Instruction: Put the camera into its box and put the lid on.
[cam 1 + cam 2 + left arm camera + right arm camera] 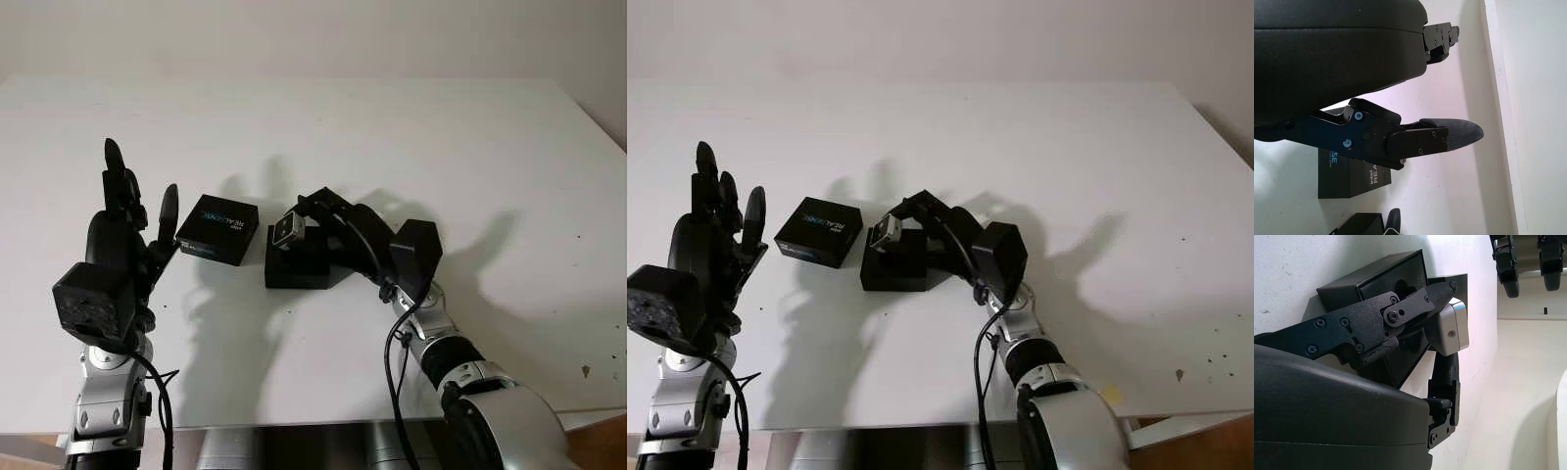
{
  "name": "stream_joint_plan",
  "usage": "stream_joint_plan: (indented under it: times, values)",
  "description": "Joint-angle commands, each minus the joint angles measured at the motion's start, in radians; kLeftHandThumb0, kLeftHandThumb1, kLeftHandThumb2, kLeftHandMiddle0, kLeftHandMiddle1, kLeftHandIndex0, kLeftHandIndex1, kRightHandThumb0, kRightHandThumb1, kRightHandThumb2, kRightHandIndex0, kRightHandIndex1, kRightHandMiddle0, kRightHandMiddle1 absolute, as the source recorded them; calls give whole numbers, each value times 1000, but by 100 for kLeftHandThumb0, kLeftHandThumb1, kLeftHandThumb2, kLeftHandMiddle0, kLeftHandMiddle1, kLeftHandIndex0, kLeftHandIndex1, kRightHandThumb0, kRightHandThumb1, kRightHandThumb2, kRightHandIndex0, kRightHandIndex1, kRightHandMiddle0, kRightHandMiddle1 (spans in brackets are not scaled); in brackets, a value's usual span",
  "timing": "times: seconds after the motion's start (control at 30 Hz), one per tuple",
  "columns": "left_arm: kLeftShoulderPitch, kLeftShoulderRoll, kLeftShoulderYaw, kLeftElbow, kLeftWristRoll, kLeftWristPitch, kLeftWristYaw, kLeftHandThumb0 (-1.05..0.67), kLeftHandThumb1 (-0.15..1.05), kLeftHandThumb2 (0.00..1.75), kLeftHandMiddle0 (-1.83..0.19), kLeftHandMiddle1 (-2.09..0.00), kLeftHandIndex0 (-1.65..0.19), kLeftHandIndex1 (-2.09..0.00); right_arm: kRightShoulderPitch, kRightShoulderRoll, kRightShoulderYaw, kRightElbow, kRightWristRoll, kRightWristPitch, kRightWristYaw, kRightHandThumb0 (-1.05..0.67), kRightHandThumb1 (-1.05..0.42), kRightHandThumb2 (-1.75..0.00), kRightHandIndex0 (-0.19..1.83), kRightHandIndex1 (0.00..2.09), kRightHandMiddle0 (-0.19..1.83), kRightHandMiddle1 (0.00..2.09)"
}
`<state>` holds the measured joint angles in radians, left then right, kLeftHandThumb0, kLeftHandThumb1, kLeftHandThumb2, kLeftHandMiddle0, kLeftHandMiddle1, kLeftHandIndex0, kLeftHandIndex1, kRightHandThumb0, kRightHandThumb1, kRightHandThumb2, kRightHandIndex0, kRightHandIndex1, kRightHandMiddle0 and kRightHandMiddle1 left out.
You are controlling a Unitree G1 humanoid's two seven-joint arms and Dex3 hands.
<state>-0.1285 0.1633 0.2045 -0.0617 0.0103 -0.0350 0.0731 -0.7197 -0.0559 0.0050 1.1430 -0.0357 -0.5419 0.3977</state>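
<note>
A small silver camera is pinched in my right hand just above the open black box at the table's middle. In the right wrist view the camera sits between the fingers over the box's foam insert. The black lid, printed with blue and white lettering, lies flat on the table just left of the box. My left hand is open and held about level to the left of the lid, apart from it.
The white table stretches wide behind and to the right of the box. Its front edge runs close below both arms. A wall rises past the far edge.
</note>
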Motion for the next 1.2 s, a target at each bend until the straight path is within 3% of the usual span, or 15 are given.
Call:
stream_joint_plan:
  times: [0.0, 1.17]
  values:
    - [-5, 7, 5, -9, 7, -2, 5, -65, 105, 47, 10, 0, 14, 0, 15, 4, 11, 21, -12, 5, 0, -56, -102, -5, 16, 6, 26, 168]
    - [4, 7, 11, -41, -6, 26, -8, -65, 105, 46, 12, -1, 16, 0, 49, -33, 10, 10, -12, -15, 34, -58, -103, -5, 14, 5, 25, 169]
